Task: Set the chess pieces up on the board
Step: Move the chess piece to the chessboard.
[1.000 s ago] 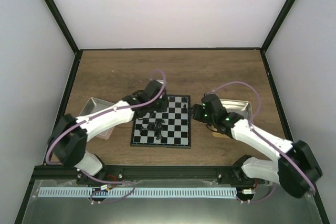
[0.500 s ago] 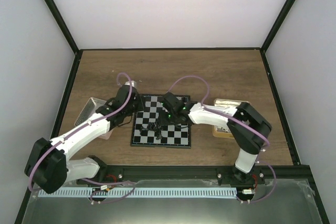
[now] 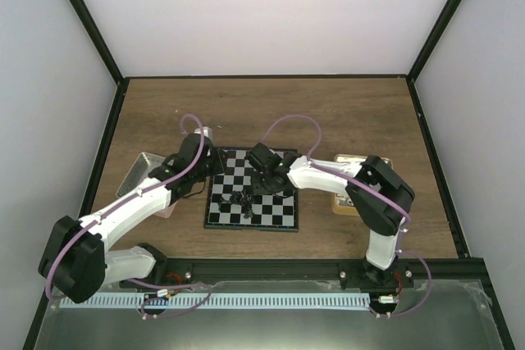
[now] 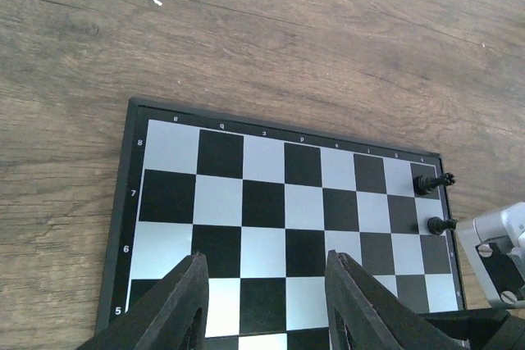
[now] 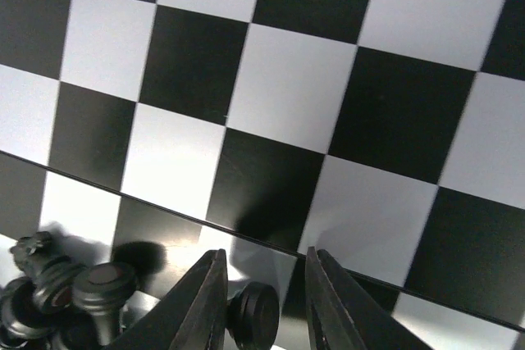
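Looks like the picking-up step of setting out the chess pieces, and only just begun. Down low over the board with the right gripper, fingers close on each side of one small black piece with a round top — narrow, yet not pinching so far as can be seen, with a thin gap on one side. Just beside that, a heap of black pieces, jumbled and touching one another near the middle of the board. Next, most likely: squeeze softly on that one piece, lift straight up, and take care not to knock the heap. Then carry to a home square at the edge of the board and set down upright. Hard to tell which kind of piece. Near the left edge of the board, the left gripper — about half open, holding nothing, hovering over bare squares. Standing upright in the last column on the other side: two black pieces on squares next to each other. No cream-white pieces to be seen on the board. Underneath, a brown wooden table with fine grain lines, smooth and flat; board shiny enough to show reflections. A grey tray left of the board and a tan tray right of it, both only partly in view. All around, plain white walls with black bars at the corners.
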Action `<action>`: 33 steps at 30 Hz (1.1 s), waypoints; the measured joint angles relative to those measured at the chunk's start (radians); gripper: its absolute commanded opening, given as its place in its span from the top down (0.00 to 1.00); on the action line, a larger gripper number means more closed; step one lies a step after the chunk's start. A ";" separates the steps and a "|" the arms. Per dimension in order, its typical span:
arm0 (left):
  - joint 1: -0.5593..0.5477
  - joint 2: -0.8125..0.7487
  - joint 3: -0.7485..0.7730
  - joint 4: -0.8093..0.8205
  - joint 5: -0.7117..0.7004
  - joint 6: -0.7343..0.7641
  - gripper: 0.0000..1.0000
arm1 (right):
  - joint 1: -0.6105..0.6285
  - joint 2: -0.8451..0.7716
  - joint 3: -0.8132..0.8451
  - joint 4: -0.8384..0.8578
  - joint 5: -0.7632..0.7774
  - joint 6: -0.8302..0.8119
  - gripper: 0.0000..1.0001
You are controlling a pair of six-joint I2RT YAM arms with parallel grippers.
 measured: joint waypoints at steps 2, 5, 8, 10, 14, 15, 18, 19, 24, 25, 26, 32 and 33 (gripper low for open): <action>0.000 0.000 0.000 0.001 0.005 0.000 0.59 | 0.000 -0.003 -0.001 -0.014 0.016 0.000 0.71; 0.001 0.001 0.000 0.001 0.009 0.000 0.59 | 0.000 -0.013 -0.008 -0.037 0.039 0.000 0.71; 0.001 0.002 -0.001 0.001 0.012 0.000 0.59 | 0.000 -0.033 -0.029 -0.052 0.055 -0.003 0.66; 0.001 0.002 -0.001 0.002 0.013 0.000 0.59 | 0.000 -0.051 -0.049 -0.061 0.055 -0.018 0.65; 0.002 0.002 -0.001 0.002 0.013 0.001 0.59 | 0.000 -0.075 -0.068 -0.072 0.034 -0.092 0.63; 0.002 0.002 -0.001 0.002 0.013 0.001 0.59 | 0.000 -0.080 -0.071 -0.072 0.021 -0.116 0.63; 0.002 0.002 -0.001 0.002 0.013 0.001 0.59 | 0.000 -0.098 -0.078 -0.070 -0.007 -0.180 0.63; 0.002 0.002 -0.001 0.002 0.013 0.001 0.59 | 0.000 -0.105 -0.082 -0.064 -0.015 -0.198 0.62; 0.004 0.002 -0.001 0.001 0.013 0.001 0.59 | 0.000 -0.129 -0.102 -0.045 -0.076 -0.307 0.61; 0.005 0.002 -0.001 0.001 0.013 0.001 0.59 | 0.000 -0.129 -0.104 -0.045 -0.087 -0.330 0.61; 0.005 0.002 -0.001 0.000 0.013 0.001 0.59 | 0.000 -0.129 -0.106 -0.045 -0.093 -0.347 0.61; 0.006 0.002 -0.001 0.000 0.012 0.001 0.59 | 0.000 -0.129 -0.111 -0.052 -0.142 -0.435 0.53; 0.007 0.002 -0.001 0.000 0.012 0.001 0.59 | 0.000 -0.129 -0.116 -0.052 -0.151 -0.446 0.52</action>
